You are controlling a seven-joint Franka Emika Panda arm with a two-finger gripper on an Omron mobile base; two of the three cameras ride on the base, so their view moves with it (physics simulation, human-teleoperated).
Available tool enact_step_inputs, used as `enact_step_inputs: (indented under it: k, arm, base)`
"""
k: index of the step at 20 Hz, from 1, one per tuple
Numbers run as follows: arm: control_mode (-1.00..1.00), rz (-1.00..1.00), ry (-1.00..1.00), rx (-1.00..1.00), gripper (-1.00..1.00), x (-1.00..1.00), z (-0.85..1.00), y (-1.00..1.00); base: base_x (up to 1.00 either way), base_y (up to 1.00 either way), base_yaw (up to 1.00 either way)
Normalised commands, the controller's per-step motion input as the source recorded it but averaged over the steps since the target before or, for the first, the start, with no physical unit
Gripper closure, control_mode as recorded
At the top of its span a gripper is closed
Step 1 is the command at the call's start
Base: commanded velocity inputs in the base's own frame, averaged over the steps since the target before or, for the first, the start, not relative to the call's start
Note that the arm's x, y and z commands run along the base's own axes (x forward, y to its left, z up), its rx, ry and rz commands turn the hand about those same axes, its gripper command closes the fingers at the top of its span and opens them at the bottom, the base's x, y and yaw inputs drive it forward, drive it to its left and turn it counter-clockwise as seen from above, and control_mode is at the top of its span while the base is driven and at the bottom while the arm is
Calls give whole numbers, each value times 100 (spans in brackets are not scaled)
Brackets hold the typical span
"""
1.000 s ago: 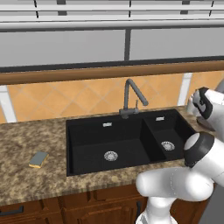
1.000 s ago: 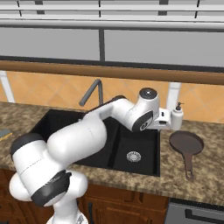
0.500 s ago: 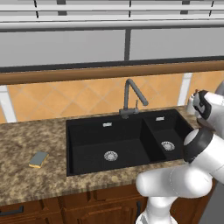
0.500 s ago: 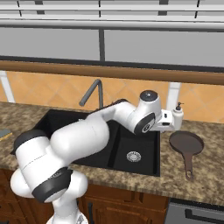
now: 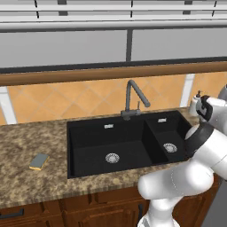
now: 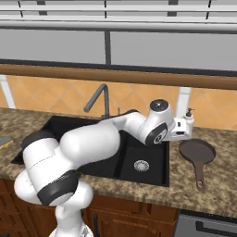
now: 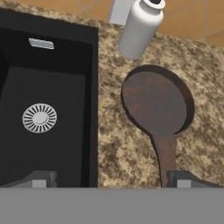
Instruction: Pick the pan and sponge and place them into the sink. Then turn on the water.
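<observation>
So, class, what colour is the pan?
Dark brown pan, clearest in the hand view.

I see a speckled brown granite counter (image 5: 26,186) with the black double-basin sink (image 5: 88,153) set into it. On the counter left of the sink lies the sponge (image 5: 39,161), well apart from the rim. On the right of the sink the pan (image 6: 197,152) sits flat, handle toward the near edge. Just behind it stands a white soap bottle (image 7: 140,28), near the wall.
</observation>
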Motion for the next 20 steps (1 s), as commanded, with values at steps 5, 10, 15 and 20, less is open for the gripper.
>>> enact_step_inputs:
  k: [5, 10, 15, 20]
  arm:
    - [-100, 0, 4, -5, -100, 11, -14, -39]
    - [-100, 0, 6, -1, -100, 0, -11, -36]
    - [-100, 0, 10, 0, -100, 0, -11, -21]
    - [-100, 0, 9, 1, -100, 0, -14, -14]
  base:
    - [0, 0, 0]
    - [0, 0, 0]
    - [0, 0, 0]
    - [0, 0, 0]
